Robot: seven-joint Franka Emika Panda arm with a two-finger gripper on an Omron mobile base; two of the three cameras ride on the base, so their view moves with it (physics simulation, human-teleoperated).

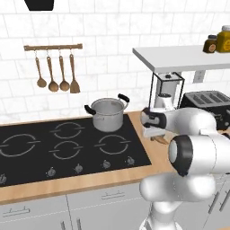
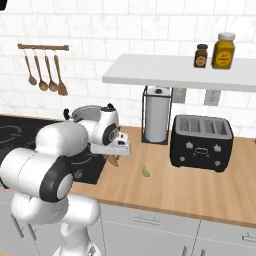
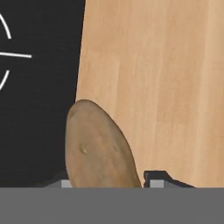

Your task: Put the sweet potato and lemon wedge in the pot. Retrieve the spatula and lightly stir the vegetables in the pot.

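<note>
I see the pot (image 1: 108,114) at the stove's (image 1: 67,148) back right corner, apparently empty, the lemon wedge (image 2: 145,171) on the counter (image 2: 200,185) before the toaster (image 2: 201,142), and my gripper (image 3: 107,186) low at the stove's edge, jaws flanking the sweet potato (image 3: 97,148), grip unconfirmed.

The brown sweet potato (image 3: 97,148) is lying just right of the cooktop's edge. The green lemon wedge (image 2: 145,171) is resting at its three o'clock. The empty steel pot (image 1: 108,113) is sitting upright at ten o'clock.
</note>
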